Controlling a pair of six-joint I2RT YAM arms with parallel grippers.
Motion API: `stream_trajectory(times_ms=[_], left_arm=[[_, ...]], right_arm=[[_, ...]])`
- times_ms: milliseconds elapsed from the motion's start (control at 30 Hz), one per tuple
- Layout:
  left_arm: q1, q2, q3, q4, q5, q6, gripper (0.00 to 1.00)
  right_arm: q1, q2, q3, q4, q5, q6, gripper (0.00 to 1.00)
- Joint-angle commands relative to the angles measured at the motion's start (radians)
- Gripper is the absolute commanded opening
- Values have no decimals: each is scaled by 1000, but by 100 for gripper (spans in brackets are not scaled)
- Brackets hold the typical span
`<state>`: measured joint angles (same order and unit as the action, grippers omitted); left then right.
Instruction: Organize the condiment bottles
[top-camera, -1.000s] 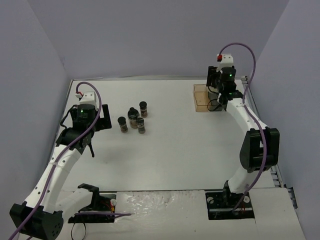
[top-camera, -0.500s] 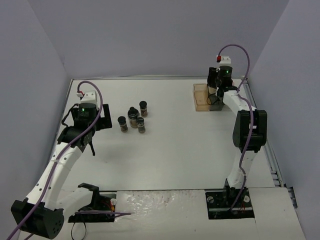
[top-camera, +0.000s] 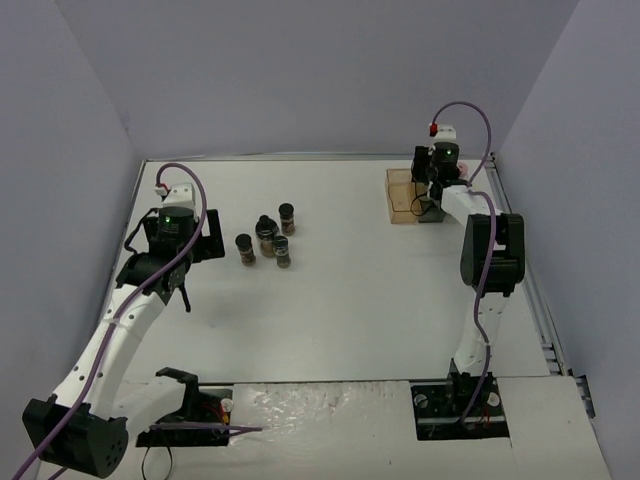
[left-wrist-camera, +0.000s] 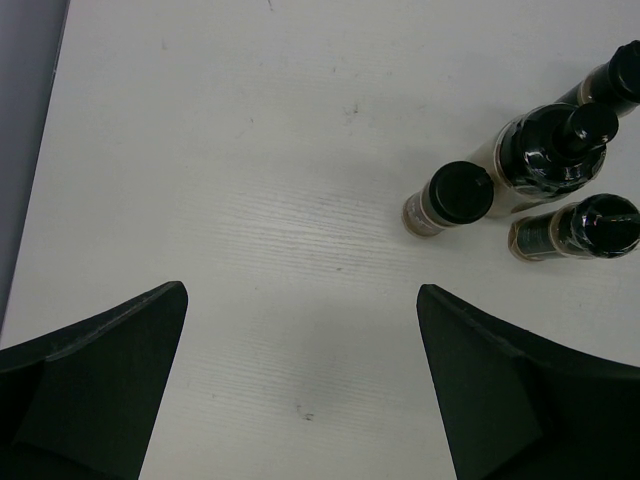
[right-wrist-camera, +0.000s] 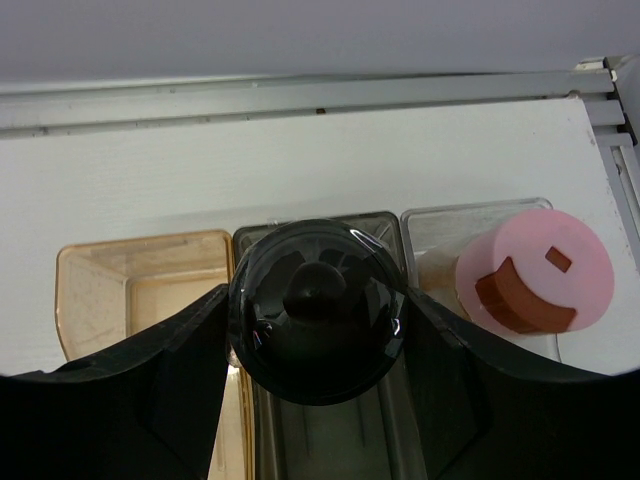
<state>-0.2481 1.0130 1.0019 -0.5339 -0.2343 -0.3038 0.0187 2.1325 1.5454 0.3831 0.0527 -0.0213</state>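
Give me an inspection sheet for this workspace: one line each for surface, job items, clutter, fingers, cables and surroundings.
Surface: white table, a few small marks.
Job's things: four black-capped jars stand clustered left of centre. A pink-capped jar sits in the clear end compartment of the tray. Another black-capped jar is over the grey middle compartment. The amber compartment is empty.
Clutter: nothing seen.
Grippers: left fingers open, near the cluster, touching nothing; right fingers shut on the black-capped jar.
Cables: purple cables loop along both arms, away from the jars.
Surroundings: plain walls on three sides.
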Motion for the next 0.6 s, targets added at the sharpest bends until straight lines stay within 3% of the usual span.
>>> stream_trajectory(times_ms=[0, 233, 567], left_arm=[[6, 4, 25, 53, 15, -6, 97], [6, 2, 17, 79, 100, 0, 97], [1, 69, 50, 98, 270, -31, 97]], right_arm=[[-14, -22, 56, 115, -34, 20, 29], [-14, -131, 3, 96, -84, 20, 66], [-14, -419, -131, -19, -144, 52, 96]])
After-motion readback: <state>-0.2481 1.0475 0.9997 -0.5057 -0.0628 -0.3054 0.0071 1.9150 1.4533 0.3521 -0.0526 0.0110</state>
